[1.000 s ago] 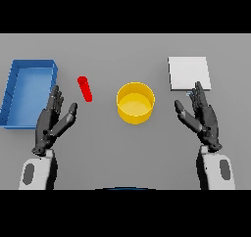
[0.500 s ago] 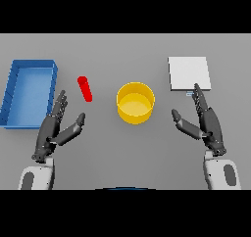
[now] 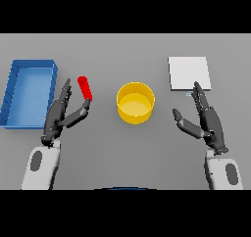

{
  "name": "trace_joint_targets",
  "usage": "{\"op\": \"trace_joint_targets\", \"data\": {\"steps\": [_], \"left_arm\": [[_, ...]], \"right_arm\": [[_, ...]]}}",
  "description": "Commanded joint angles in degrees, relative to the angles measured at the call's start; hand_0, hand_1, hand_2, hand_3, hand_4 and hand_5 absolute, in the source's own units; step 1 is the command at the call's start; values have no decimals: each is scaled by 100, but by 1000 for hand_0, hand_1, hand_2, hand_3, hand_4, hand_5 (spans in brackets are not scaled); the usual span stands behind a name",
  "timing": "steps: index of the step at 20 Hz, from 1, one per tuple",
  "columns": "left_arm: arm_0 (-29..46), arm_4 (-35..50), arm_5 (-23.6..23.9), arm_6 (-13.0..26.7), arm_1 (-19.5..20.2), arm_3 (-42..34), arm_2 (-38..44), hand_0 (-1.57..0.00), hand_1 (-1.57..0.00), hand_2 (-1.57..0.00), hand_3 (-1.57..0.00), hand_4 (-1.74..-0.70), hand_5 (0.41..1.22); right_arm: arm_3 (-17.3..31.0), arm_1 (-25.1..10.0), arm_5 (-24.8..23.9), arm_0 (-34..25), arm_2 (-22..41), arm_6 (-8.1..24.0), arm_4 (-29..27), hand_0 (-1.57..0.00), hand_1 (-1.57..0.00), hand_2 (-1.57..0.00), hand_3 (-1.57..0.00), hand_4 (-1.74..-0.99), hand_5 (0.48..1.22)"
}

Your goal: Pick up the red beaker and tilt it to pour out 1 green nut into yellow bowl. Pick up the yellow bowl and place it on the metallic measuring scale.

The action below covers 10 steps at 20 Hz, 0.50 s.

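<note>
- Reaching from the lower left, the left hand (image 3: pixel 60 114) has its fingers straight and spread; it holds nothing.
- Its thumb tip lies at the lower end of the red beaker (image 3: pixel 85 88); actual contact cannot be confirmed.
- The red beaker stands upright on the grey table (image 3: pixel 117 55), between the blue tray (image 3: pixel 13 87) and the yellow bowl (image 3: pixel 135 102).
- The blue tray sits just beyond the left hand, at the table's left side.
- The yellow bowl stands upright near the table's centre, apart from both hands.
- The right hand (image 3: pixel 207 119) shows at the lower right, fingers extended, empty.
- Its fingertips point at the near edge of the metallic measuring scale (image 3: pixel 188 72), a flat pale square right of the bowl.
</note>
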Motion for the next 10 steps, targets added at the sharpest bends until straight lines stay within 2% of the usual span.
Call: {"op": "trace_joint_targets", "data": {"steps": [1,2,7,9,10], "left_arm": [[-159,-40,73,-103,-19,201,46,1,1,1,1,-1211,654],[-395,-23,90,-100,-23,471,120,1,1,1,1,-1214,651],[-1149,-20,207,-508,-64,1418,347,1,1,1,1,-1230,635],[-1374,-127,323,-508,-86,1725,366,1,1,1,1,-1222,633],[-1460,-184,343,-549,-104,1883,346,1,1,1,1,-1221,635]], "right_arm": [[74,-19,8,6,-22,41,4,1,1,1,1,-1292,615],[39,-40,-2,92,-17,-46,46,1,1,1,1,-1290,617],[67,-102,19,-7,-93,83,-17,1,1,1,1,-1303,631],[38,-74,-24,53,-72,5,31,1,1,1,1,-1300,631],[-21,-60,-80,10,-52,74,78,1,1,1,1,-1299,634]]}}
